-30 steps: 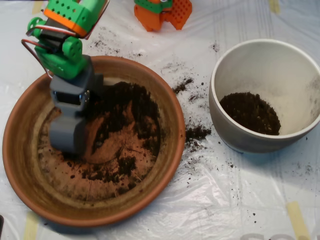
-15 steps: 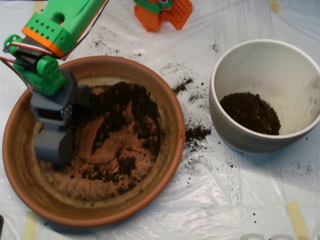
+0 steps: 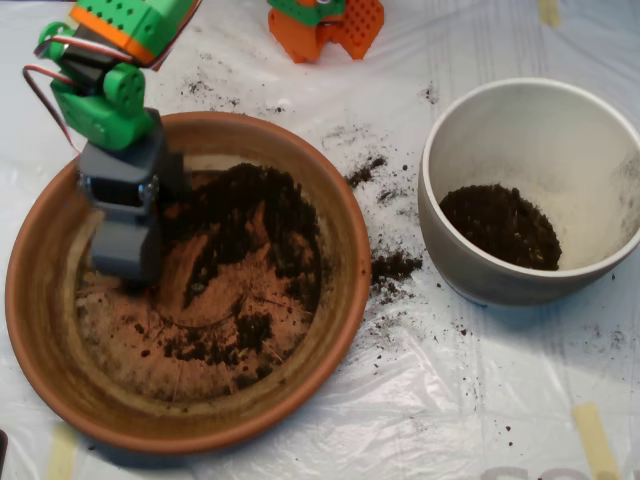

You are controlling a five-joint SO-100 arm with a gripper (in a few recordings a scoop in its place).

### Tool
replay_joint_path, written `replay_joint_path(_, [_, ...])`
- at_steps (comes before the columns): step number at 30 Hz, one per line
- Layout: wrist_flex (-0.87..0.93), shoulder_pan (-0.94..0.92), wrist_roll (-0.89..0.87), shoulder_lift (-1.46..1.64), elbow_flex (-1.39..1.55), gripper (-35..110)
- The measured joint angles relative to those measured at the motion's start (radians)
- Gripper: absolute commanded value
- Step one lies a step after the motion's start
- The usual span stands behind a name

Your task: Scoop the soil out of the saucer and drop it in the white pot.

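Since half a second ago, the grey scoop (image 3: 124, 252) has shifted slightly right and toward the top of the picture, and the green arm (image 3: 100, 100) above it has moved with it. Seen from overhead, the scoop sits inside the left part of the saucer (image 3: 345, 262), over its stained floor, just left of the main patch of soil (image 3: 255, 215). Whether its two halves are parted or closed cannot be told from this angle.

Dark soil lies across the upper middle of the saucer, with thinner crumbs scattered toward the lower part of the floor. To the right, well apart from the saucer, stands the white pot (image 3: 440, 130), with a dark mound of soil (image 3: 500, 225) at its bottom. Loose crumbs (image 3: 393, 267) are spilled on the clear plastic sheet (image 3: 420, 400) between saucer and pot. An orange part (image 3: 330, 25) shows at the top edge.
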State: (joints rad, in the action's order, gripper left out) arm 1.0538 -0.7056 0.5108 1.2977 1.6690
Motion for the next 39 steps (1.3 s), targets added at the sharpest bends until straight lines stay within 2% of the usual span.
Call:
replay_joint_path(6, [-0.067, 0.044, -0.003, 0.112, 0.164, 21])
replay_joint_path(10, [-0.067, 0.066, -0.003, 0.143, 0.19, 6])
replay_joint_path(23, [-0.04, 0.094, 0.051, 0.181, 0.252, -1])
replay_joint_path(30, [0.121, 0.23, -0.064, 0.275, 0.218, -1])
replay_joint_path(39, [0.423, 0.411, -0.239, 0.285, -0.225, -1])
